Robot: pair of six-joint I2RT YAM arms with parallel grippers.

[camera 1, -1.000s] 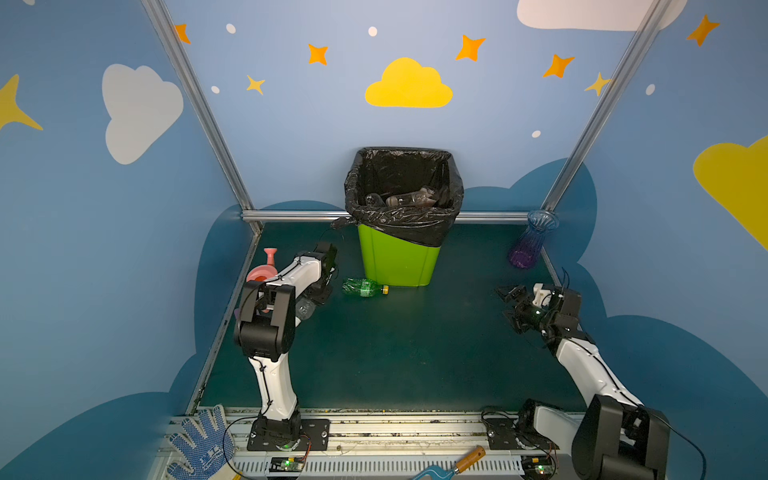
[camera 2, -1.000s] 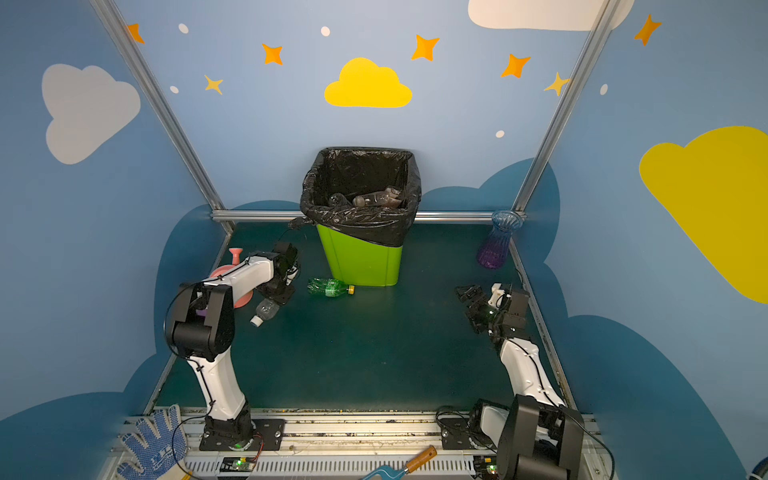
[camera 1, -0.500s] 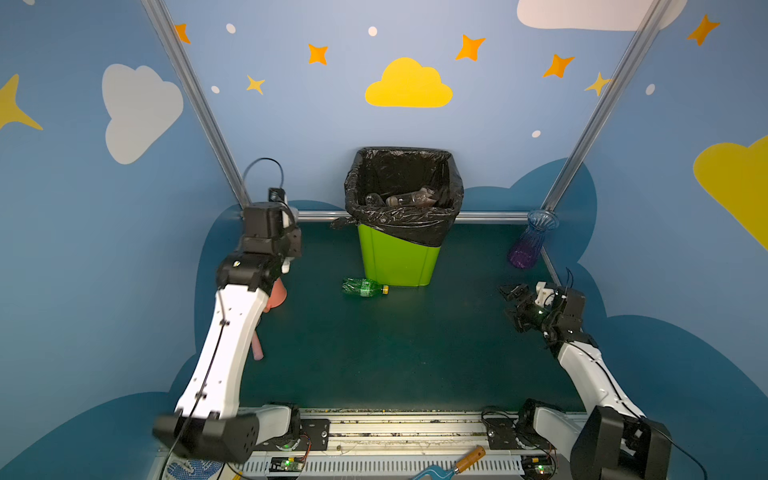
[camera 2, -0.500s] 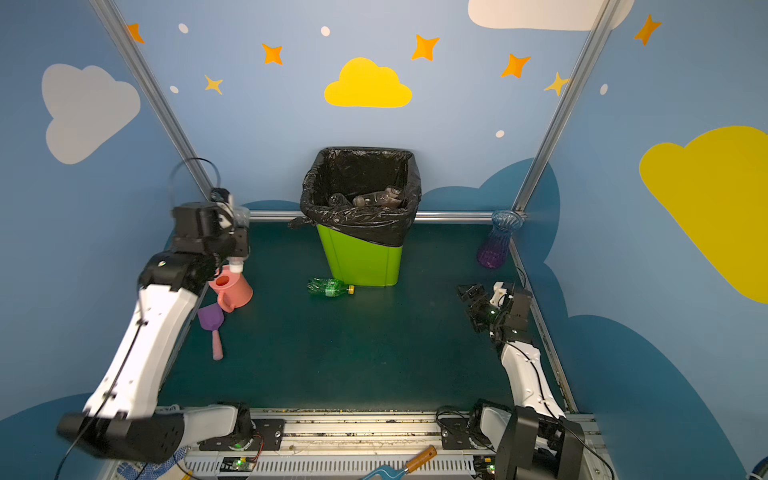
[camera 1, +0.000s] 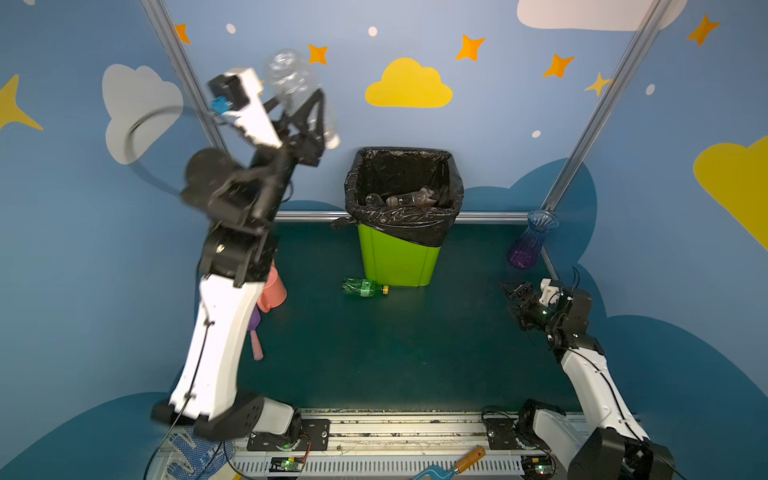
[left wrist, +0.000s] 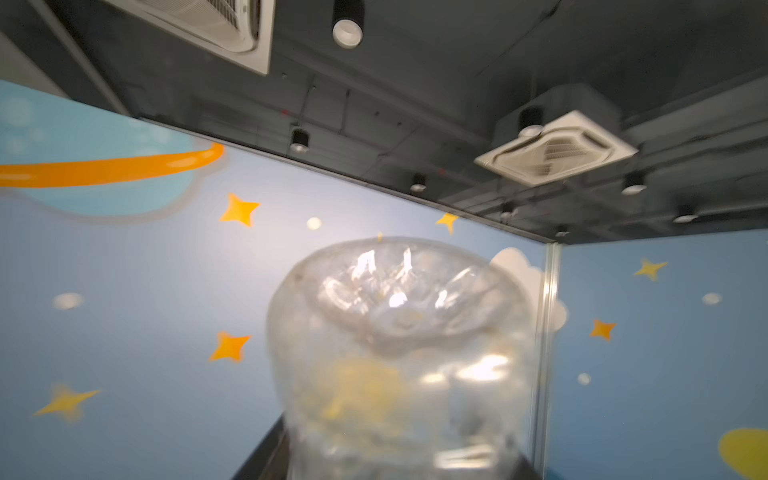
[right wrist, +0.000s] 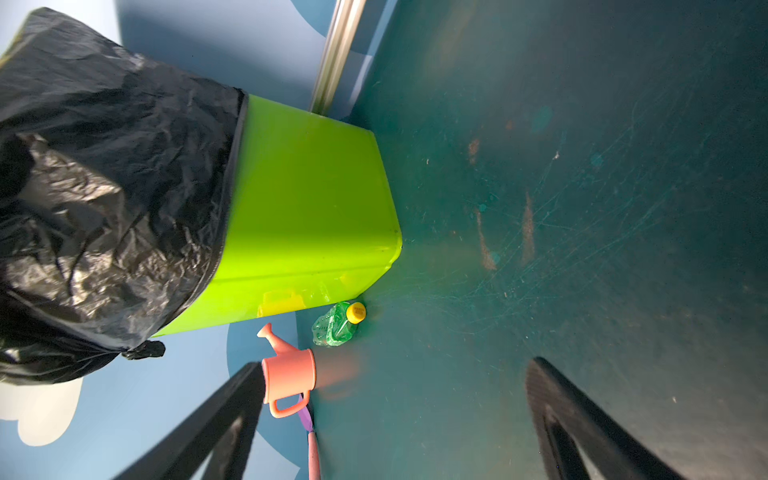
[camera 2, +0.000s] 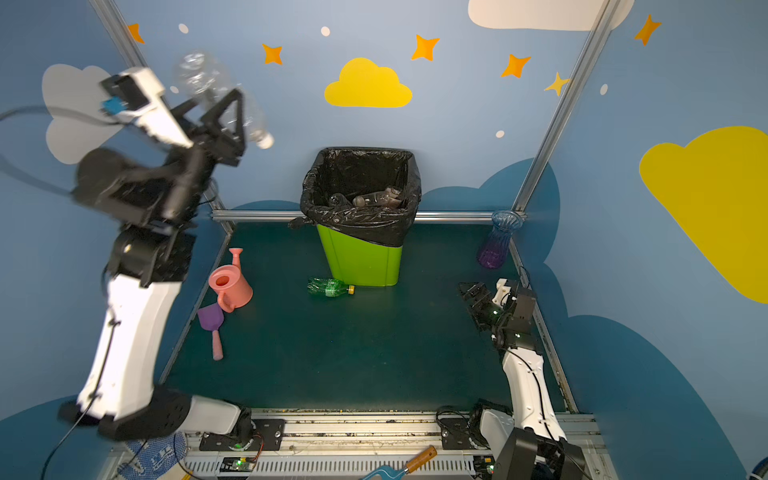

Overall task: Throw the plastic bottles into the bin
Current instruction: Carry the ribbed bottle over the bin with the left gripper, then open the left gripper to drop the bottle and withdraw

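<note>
The left claw [camera 1: 300, 102], high at the bin's [camera 1: 399, 257] 10 o'clock, has a clear bottle [camera 1: 290, 78] between blurred jaws, grip unclear, cap aimed binward toward 4 o'clock; the right claw [camera 1: 514, 297] gapes empty

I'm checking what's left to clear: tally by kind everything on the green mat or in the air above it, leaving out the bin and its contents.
Plastic bottles: 2 (clear bottle aloft, green bottle lying flat)
Watering can: 1
Scoop: 1
Vase: 1
Total: 5
</note>
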